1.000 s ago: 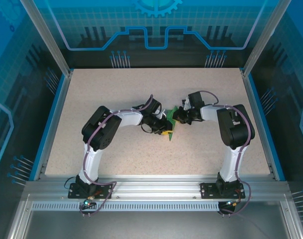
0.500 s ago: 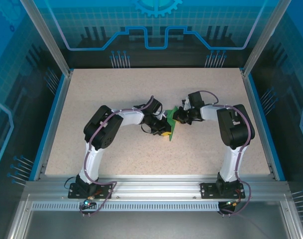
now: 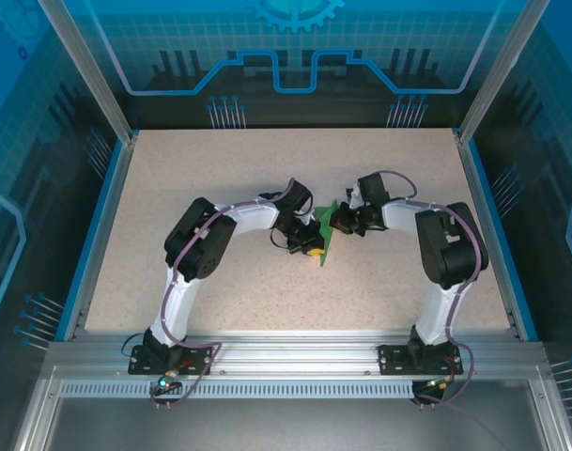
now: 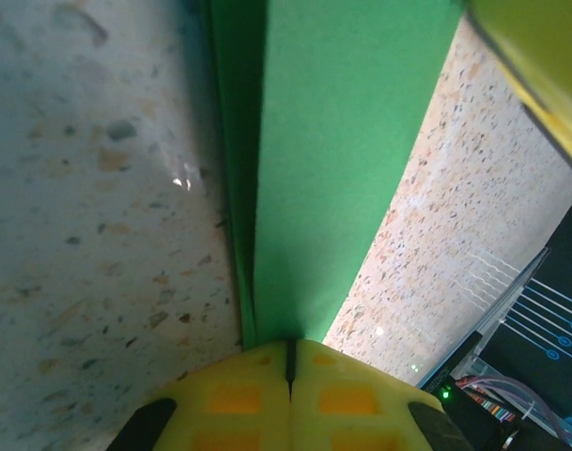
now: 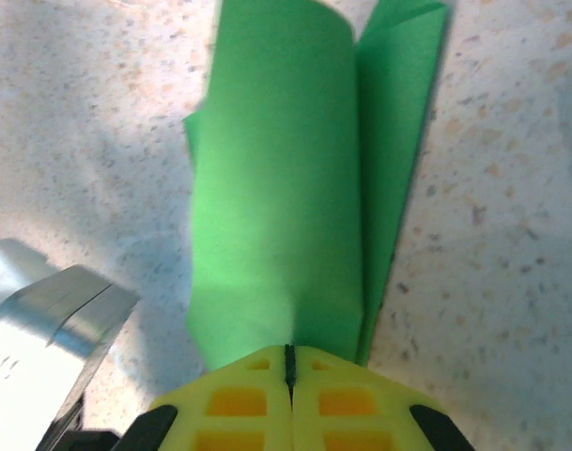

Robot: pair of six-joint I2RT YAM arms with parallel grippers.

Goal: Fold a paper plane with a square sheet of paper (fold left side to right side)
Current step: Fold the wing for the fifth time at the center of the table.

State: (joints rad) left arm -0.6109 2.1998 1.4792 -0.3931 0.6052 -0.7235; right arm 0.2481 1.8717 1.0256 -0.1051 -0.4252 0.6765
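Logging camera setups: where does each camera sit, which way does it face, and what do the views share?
Top external: above and behind the bases, looking down at the table; both arms, left pincer and right pincer meeting at the green paper.
Left wrist: on that wrist, looking along the shut left pincer at the paper.
Right wrist: on that wrist, looking along the shut right pincer at the paper.
Shared: all three show the paper and the speckled tabletop.
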